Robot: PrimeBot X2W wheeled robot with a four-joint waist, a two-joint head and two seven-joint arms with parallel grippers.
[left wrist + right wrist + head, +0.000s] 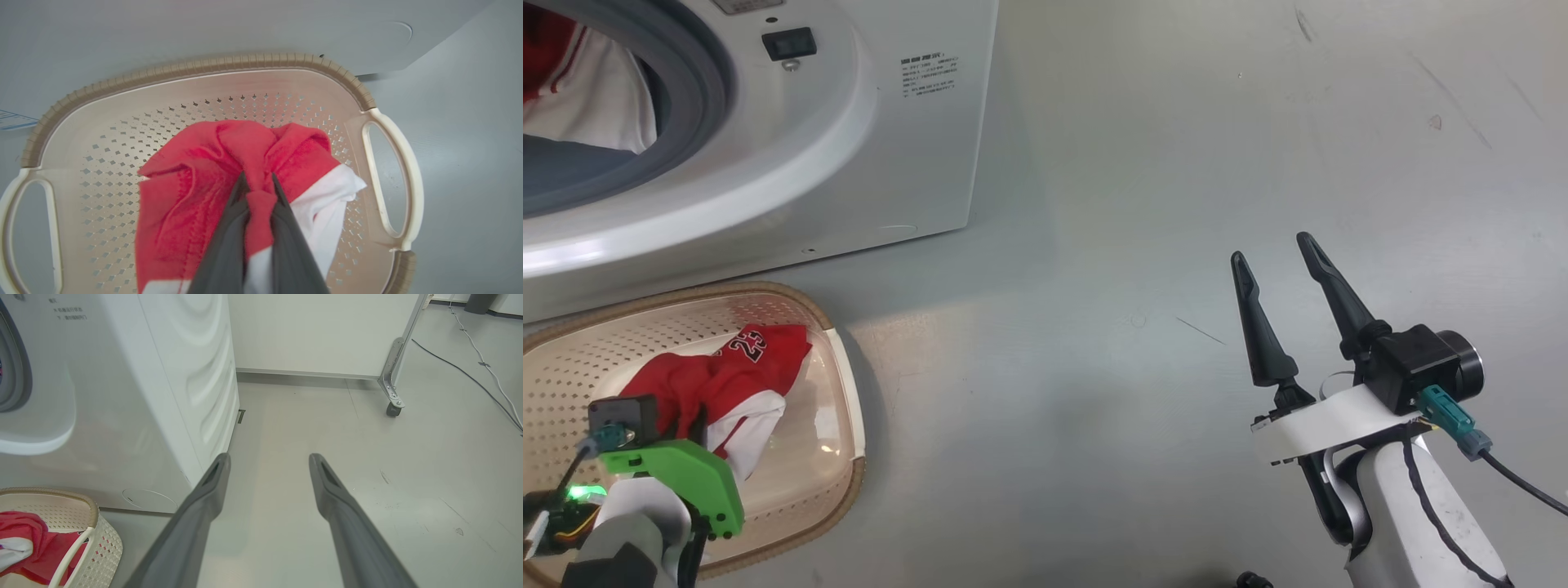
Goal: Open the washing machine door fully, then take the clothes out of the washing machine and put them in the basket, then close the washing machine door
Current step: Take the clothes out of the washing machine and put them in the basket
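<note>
My left gripper [257,179] is shut on a fold of the red and white clothes [192,188], holding them inside the cream basket [196,65]. In the head view the red garment with the number 23 [727,376] lies in the basket [845,384] under my left wrist. More red and white clothes [580,82] sit in the washing machine [915,147] behind its grey rubber ring. Off to the right, above bare floor, my right gripper [1278,249] hangs open and holds nothing. The washing machine door is out of view.
The basket stands on the grey floor right in front of the washing machine. In the right wrist view a white wall panel on a castor [393,409] and cables [482,367] lie beyond the machine's side [196,375].
</note>
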